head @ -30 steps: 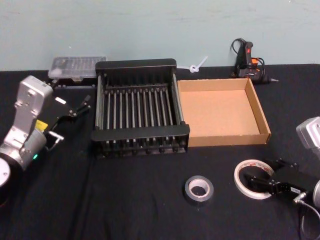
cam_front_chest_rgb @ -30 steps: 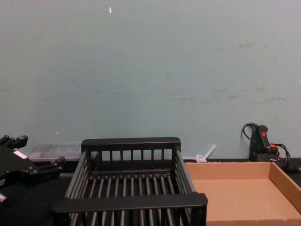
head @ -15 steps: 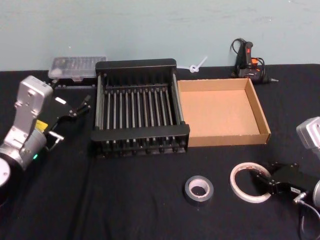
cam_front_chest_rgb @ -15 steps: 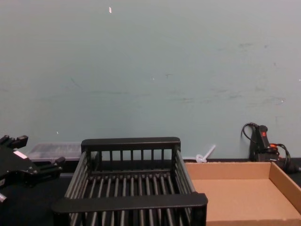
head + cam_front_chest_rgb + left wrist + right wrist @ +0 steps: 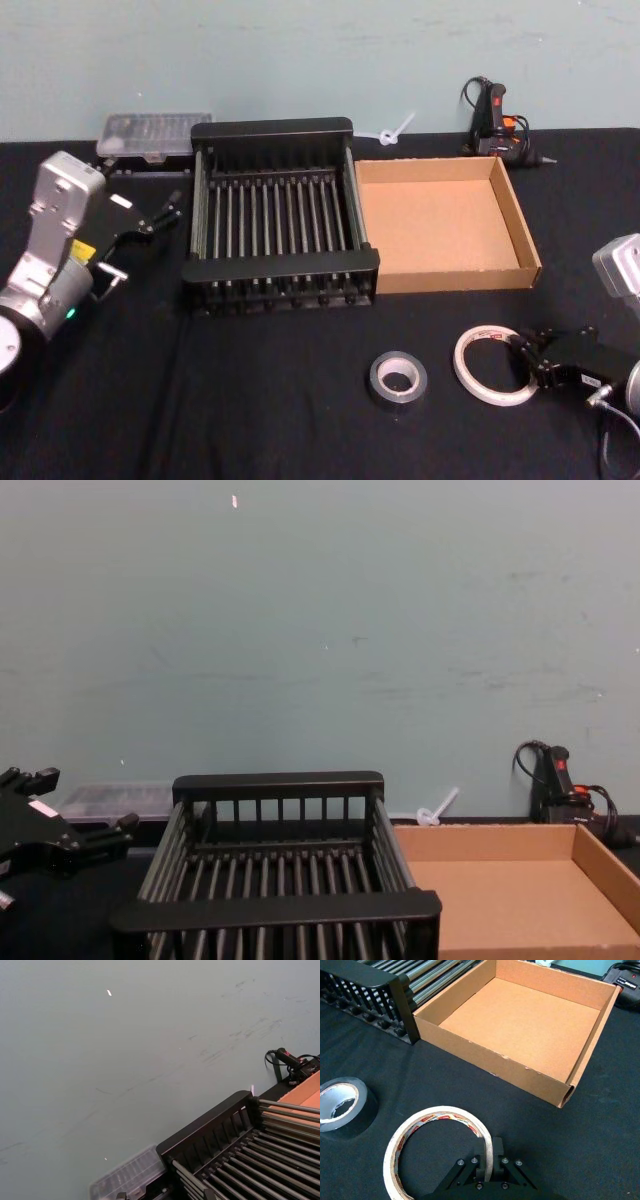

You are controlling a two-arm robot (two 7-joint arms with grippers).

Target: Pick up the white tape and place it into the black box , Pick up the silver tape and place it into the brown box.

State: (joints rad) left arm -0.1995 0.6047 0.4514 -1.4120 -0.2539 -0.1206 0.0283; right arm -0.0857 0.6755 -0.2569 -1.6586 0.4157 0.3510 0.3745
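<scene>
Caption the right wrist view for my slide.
Right pincer shut on the white tape, near the brown box.

The black box [image 5: 280, 225], a slatted plastic crate with thick rims, sits upright. Touching its right side is the brown box [image 5: 520, 225], a shallow cardboard tray. The silver tape [image 5: 397, 378] lies flat in front of the crate's right corner. The white tape [image 5: 478, 366] lies beside it, farther right, reddish marks inside.

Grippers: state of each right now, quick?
Left gripper: open, empty, parked left of the black box.
Right gripper: shut on the white tape, pinching its rim.
</scene>
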